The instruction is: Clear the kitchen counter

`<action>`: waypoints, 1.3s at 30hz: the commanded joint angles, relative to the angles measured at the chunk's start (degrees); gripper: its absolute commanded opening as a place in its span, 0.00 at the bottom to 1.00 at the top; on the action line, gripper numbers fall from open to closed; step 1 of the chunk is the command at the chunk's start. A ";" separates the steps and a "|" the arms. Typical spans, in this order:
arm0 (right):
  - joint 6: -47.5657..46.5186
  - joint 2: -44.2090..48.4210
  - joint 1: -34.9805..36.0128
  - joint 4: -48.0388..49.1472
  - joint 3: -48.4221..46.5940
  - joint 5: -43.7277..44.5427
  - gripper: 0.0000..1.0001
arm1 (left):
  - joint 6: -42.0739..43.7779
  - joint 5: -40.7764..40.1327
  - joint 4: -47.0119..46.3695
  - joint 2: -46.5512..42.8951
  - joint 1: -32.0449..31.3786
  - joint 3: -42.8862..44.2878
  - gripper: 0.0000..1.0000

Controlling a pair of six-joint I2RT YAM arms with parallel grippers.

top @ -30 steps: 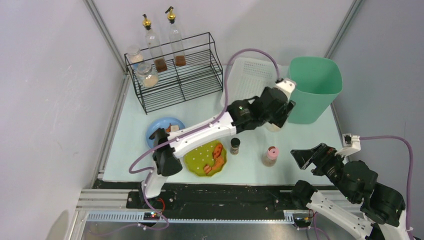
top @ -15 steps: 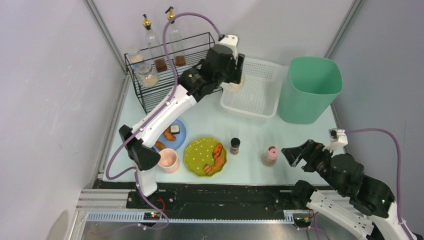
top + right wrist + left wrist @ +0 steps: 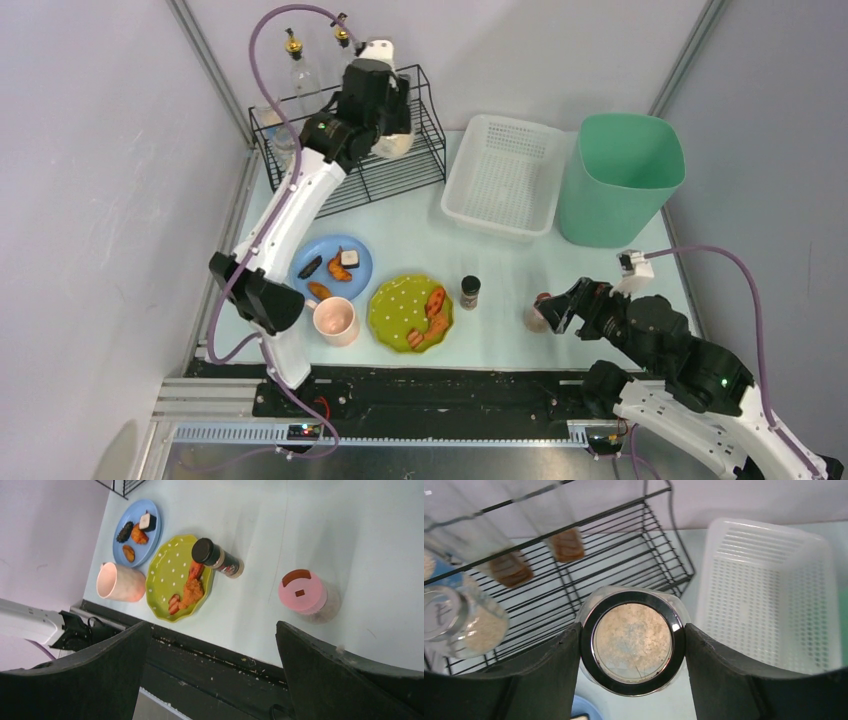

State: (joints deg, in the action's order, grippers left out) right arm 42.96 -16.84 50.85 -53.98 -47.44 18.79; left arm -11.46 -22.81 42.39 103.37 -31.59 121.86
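The pale mint kitchen counter (image 3: 420, 225) holds a blue plate (image 3: 345, 285) with food bits, a green dotted plate (image 3: 395, 312) with fried food, a pink cup (image 3: 335, 320), a black-capped spice shaker (image 3: 470, 291) and a pink-lidded jar (image 3: 538, 312). My left gripper (image 3: 385, 135) is shut on a glass jar of pale grains (image 3: 632, 640) and holds it above the black wire rack (image 3: 330, 180). My right gripper (image 3: 558, 308) is open and empty, just right of the pink-lidded jar (image 3: 302, 591), with the jar ahead of its jaws.
A white perforated basket (image 3: 500, 175) and a tall green bin (image 3: 620, 175) stand at the back right. Oil bottles (image 3: 298, 65) and another grain jar (image 3: 471, 625) sit in the rack. A black rail (image 3: 225, 655) edges the counter's front.
My left arm has carried the grain jar from beside the green bin, past the basket, to above the wire rack. My right gripper has moved left, up to the pink-lidded jar.
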 commanded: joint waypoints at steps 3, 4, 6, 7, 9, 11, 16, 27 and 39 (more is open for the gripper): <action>-1.28 -1.72 0.03 7.79 3.45 -5.31 1.00 | 0.18 1.71 -2.11 -0.55 6.76 2.62 0.00; -1.32 -1.76 0.06 8.34 3.74 -6.17 1.00 | 0.02 2.26 -2.02 -0.28 8.07 2.82 0.00; -1.68 -1.99 0.21 9.75 4.42 -6.89 1.00 | -0.11 2.86 -1.83 0.67 9.86 3.16 0.00; -1.84 -2.26 0.25 10.31 4.58 -6.99 1.00 | -0.24 3.03 -1.76 1.43 10.40 3.31 0.00; -2.36 -2.64 0.34 10.96 4.77 -7.14 1.00 | -0.79 3.76 -1.64 2.71 12.30 4.12 0.00; -2.74 -3.01 0.44 11.56 4.92 -7.49 1.00 | -1.63 5.08 -1.49 4.11 14.10 4.96 0.00; -3.26 -3.41 0.67 12.71 5.96 -8.09 1.00 | -2.14 5.65 -1.07 7.72 16.53 7.50 0.00; -3.82 -3.71 0.88 14.38 8.45 -8.67 1.00 | -1.08 1.42 -0.59 13.84 18.15 9.34 0.00; -4.39 -5.46 0.88 14.86 8.68 -7.34 1.00 | -2.44 2.22 -0.28 15.35 20.86 7.11 0.00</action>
State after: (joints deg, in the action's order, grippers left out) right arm 39.77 -21.43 51.42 -41.47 -38.68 10.52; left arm -13.13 -19.35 44.27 119.87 -12.29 127.52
